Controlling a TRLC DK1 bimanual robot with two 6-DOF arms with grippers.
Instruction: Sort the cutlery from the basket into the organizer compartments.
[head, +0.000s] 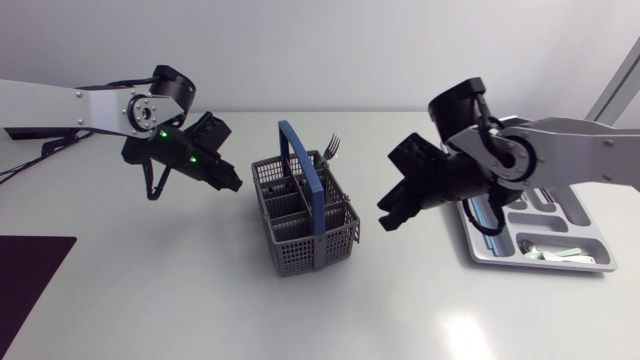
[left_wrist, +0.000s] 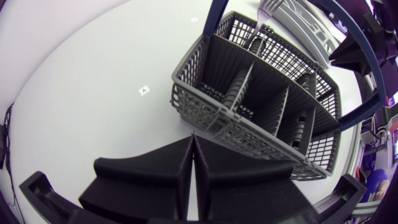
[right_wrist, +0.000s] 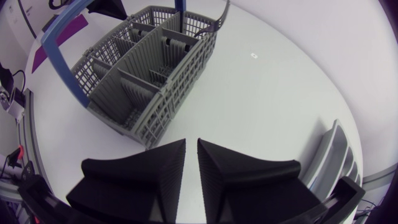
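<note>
— Any room around the basket (head: 305, 212)?
— Bare table (head: 150, 300) on both sides. The basket stands mid-table, and the organizer (head: 590, 262) lies near the right edge, well apart from it.
— And the arms?
— Both hover, tilted down toward the basket. The left gripper (head: 232, 185) is pressed closed, holding nothing. The right gripper (head: 388, 220) is parted by a thin slit, holding nothing.
— Cutlery?
— A fork (head: 331, 148) stands in a far compartment. The head view shows its tines above the rim.

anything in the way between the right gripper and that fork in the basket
Nothing visible. Only table surface lies between the right gripper and the basket. The fork stands in the basket's far corner, on the gripper's side of the blue handle, its tines above the rim, so the handle does not cross the path.
</note>
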